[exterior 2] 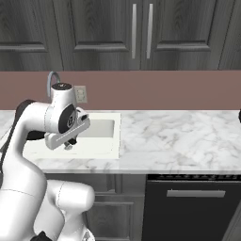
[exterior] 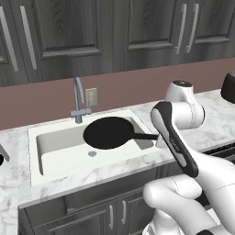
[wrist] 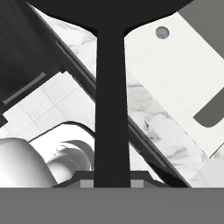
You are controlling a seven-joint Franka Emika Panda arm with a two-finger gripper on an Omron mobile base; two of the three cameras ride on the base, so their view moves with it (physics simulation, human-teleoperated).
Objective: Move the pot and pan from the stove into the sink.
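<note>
1. On the left, the white sink (exterior: pixel 55 151) sits sunk in the marble tabletop (exterior: pixel 114 172), the faucet (exterior: pixel 79 98) at its far edge.
2. The pan (exterior: pixel 108 132) hangs level above the basin's right half, its long handle (exterior: pixel 146 136) running right to the claw (wrist: pixel 112 181), which is clamped on that handle.
3. Judged step: carrying the pan into the sink. Next it needs lowering to the basin floor, then letting go.
4. The left base view shows the pan's round body; the hand view shows the handle up close and the drain (wrist: pixel 162 31) below.
</note>
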